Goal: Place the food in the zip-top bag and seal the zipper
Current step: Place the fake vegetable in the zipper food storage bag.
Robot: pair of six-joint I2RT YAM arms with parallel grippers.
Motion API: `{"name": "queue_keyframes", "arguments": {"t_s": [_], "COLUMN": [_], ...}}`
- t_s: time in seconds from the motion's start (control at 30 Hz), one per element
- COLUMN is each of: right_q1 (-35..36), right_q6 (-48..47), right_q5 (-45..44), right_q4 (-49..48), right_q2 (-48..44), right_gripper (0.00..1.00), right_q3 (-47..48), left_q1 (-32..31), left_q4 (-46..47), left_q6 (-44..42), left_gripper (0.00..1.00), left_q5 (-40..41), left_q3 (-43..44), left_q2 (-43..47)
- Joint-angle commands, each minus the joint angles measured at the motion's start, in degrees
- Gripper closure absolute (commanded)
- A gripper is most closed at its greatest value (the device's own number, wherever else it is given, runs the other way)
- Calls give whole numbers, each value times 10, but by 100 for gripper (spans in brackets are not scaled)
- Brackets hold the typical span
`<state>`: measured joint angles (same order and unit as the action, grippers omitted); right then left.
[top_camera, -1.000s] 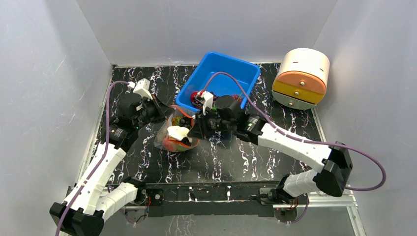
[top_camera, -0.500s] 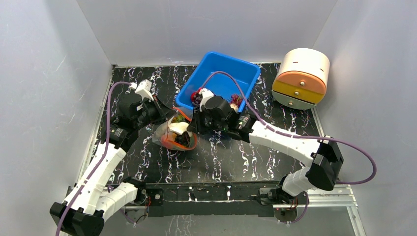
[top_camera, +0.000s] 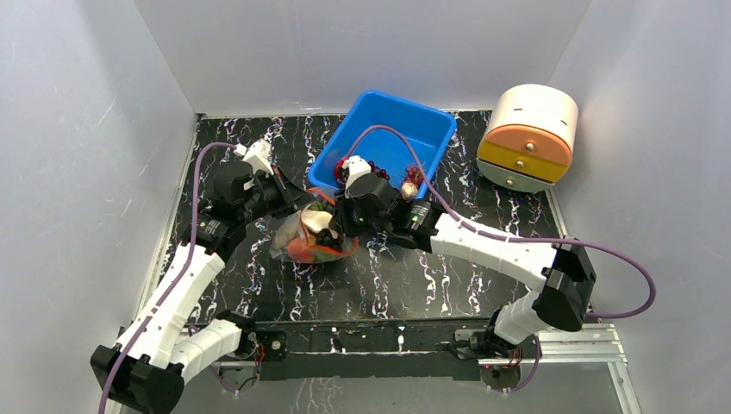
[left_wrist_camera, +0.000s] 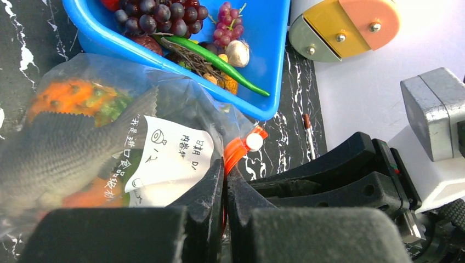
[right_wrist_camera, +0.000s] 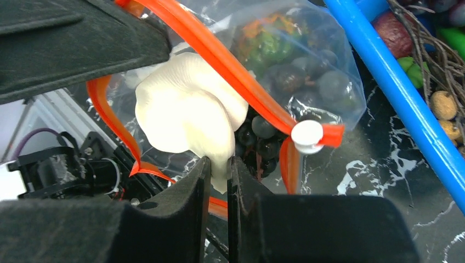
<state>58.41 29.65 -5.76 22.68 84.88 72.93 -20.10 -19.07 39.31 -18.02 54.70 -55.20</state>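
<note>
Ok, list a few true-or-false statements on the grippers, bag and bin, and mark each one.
1. The left gripper is shut on the zipper. True.
2. The right gripper is open and empty. False: it pinches a white piece at the bag's mouth.
3. The bag is sealed. False: the zipper strips stand apart.
4. Food lies in the bin. True: grapes and a chili, among others.

White arm links [top_camera: 491, 248], black joints [top_camera: 565, 291], purple cables [top_camera: 196, 177], matte black fingers [left_wrist_camera: 204, 204].
</note>
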Motion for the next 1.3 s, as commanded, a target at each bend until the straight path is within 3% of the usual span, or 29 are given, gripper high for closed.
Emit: {"name": "queue_keyframes", "arguments": {"t_s": [0.0, 0.13, 0.33, 0.57, 0.73, 0.9, 1.27], "right_q1": [4, 4, 5, 5, 4, 3, -3], "right_q6": [17, 52, 44, 63, 10, -69, -256], "right_q5": [33, 30, -9, -8, -5, 46, 134], "right_q4": [-109, -149, -76, -159, -107, -69, -61], "right_q2": [-2, 20, 57, 45, 25, -27, -148], "right_gripper": [95, 87, 89, 79, 56, 40, 37], "right_q3": [-3, -25, 9, -37, -12, 0, -45], "left_q1": [-3, -3, -2, -3, -2, -2, -3], "left_q4": [54, 57, 52, 59, 37, 34, 11], "left_q6": [31, 44, 58, 68, 59, 45, -44], "left_gripper": [100, 100, 100, 100, 100, 100, 100], "left_q5": [-42, -38, -36, -42, -27, -20, -49], "left_q3": [10, 3, 7, 7, 8, 2, 7], "left_q2": [8, 11, 9, 9, 15, 22, 11]}}
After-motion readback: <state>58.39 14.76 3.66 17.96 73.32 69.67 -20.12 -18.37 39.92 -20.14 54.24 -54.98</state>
